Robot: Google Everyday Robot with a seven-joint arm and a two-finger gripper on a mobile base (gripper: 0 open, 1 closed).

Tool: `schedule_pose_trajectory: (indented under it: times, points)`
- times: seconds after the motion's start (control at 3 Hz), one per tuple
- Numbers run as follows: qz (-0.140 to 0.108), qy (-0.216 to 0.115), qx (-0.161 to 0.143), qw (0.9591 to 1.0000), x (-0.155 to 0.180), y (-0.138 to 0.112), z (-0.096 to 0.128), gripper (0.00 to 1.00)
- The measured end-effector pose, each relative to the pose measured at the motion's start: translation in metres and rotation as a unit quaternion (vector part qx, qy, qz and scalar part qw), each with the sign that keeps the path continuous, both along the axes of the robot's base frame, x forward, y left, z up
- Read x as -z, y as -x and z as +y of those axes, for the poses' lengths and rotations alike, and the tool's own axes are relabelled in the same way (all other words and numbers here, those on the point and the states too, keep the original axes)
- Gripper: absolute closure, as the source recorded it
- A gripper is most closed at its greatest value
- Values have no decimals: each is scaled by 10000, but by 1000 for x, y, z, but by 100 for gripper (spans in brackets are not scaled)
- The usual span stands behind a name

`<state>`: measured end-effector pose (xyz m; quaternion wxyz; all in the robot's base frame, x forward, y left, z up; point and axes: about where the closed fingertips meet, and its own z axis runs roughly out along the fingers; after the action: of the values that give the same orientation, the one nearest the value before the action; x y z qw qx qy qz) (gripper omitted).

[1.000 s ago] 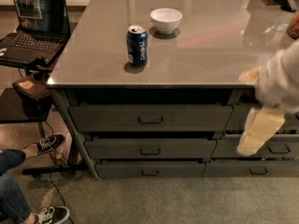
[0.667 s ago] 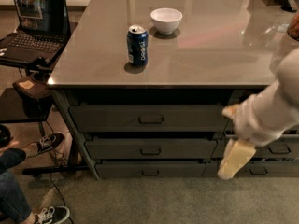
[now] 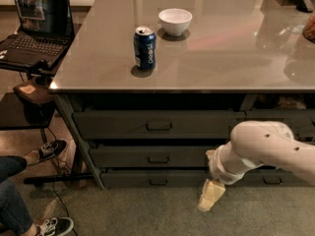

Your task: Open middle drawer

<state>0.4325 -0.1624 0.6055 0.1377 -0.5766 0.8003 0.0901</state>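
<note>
The middle drawer (image 3: 123,156) sat pushed in under the worktop (image 3: 221,58), between the taller drawer (image 3: 108,124) above and the slim bottom drawer (image 3: 128,178) below. Its small pull handle (image 3: 158,159) was at the centre of its front. The fingers (image 3: 211,196) hung well to the right of that handle and lower, apart from it. They pointed down toward the carpet (image 3: 147,210) in front of the bottom drawer. They were open.

Arm (image 3: 263,149) hides the middle drawer (image 3: 123,156) at right, above the pincer (image 3: 210,198).
</note>
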Motion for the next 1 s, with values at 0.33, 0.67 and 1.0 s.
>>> schedule_pose_trajectory:
  times: [0.33,0.67,1.0]
  points:
    - [-165,-31,49,9998,0,-9,1,0]
    - [-5,222,-30,9997,34,8,6,0]
    - [-199,612,-202,9977,85,16,17,0]
